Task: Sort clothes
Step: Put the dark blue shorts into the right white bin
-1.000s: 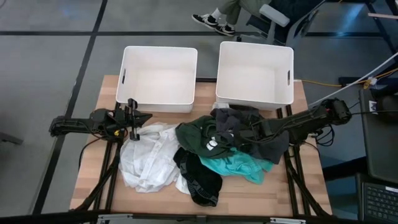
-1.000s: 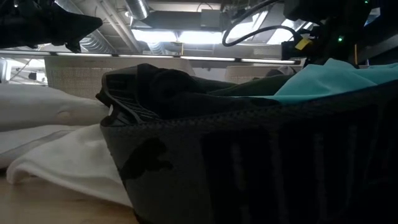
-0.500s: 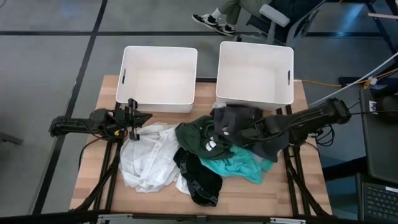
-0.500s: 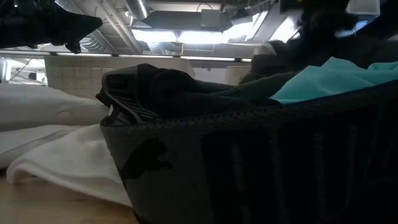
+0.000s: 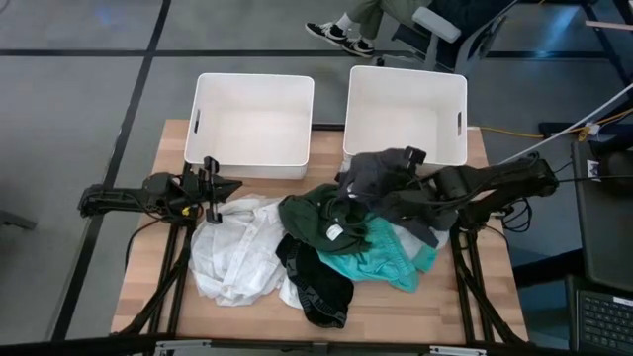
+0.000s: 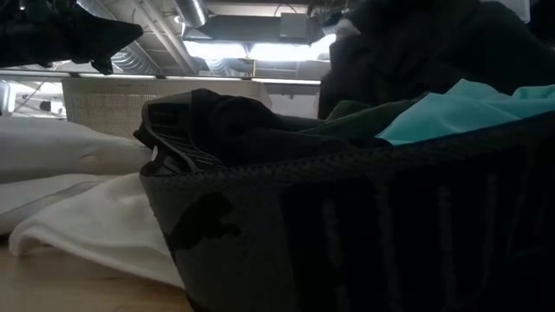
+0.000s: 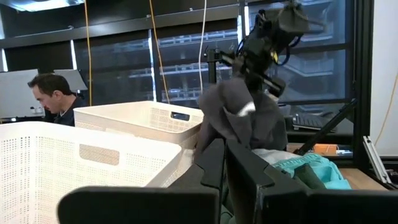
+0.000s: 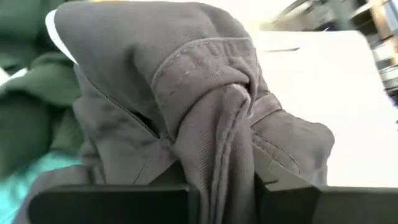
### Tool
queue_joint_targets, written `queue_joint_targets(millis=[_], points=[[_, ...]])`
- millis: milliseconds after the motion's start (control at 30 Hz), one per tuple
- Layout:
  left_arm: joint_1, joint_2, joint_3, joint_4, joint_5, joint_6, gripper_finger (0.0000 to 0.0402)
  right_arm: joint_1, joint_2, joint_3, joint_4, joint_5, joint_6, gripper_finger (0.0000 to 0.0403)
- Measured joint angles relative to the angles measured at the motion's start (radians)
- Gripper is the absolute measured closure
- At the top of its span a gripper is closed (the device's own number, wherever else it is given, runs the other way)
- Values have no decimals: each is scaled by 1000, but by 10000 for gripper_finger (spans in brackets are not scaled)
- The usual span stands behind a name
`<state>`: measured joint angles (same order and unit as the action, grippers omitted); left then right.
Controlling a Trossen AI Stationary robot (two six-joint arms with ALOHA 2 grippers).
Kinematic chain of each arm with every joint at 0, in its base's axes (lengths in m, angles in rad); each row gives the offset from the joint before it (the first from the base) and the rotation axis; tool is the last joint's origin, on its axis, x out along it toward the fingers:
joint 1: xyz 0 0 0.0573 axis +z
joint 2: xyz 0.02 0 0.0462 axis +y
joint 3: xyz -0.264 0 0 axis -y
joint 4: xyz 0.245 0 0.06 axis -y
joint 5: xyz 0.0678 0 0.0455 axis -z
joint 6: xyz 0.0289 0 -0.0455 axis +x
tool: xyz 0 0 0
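Observation:
The clothes lie heaped on the table's middle: a white garment [image 5: 237,252], a dark green one [image 5: 315,218], a teal one [image 5: 381,255] and a black one [image 5: 318,289]. Above the heap's far right part, my right gripper [image 5: 405,159] is shut on a dark grey garment [image 5: 379,175], which hangs bunched below it [image 7: 244,118]. By the table's left edge my left gripper [image 5: 212,188] hovers shut, holding nothing, beside the white garment. My right gripper pinches a bunched, seamed fold of the dark grey garment [image 8: 219,146] between its two fingers [image 8: 268,185], several layers thick. The fingers slant down from the table's right side. The garment hangs slack below them, its lower part [image 5: 427,227] still on the heap.
Two white bins stand side by side at the table's far edge, the left one [image 5: 203,148] and the right one [image 5: 356,148]. A person sits beyond the table [image 7: 53,93]. Bare wood shows along the near edge [image 5: 445,311].
My right gripper has risen and tipped, staying shut, and has drawn the dark grey garment's upper part up off the heap toward the right bin. The garment's lower part has stayed on the other clothes.

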<state>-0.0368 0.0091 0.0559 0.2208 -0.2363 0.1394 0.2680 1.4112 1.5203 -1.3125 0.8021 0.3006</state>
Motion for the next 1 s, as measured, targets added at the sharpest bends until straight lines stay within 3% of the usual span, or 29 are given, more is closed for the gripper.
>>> queue_joint_targets(millis=[300, 1000], points=[[0, 0, 0, 0, 0, -21, 393, 0, 0, 128, 59, 126, -160, 356], [0, 0, 0, 0, 0, -28, 393, 0, -2, 370, 495, 270, -768, 356]])
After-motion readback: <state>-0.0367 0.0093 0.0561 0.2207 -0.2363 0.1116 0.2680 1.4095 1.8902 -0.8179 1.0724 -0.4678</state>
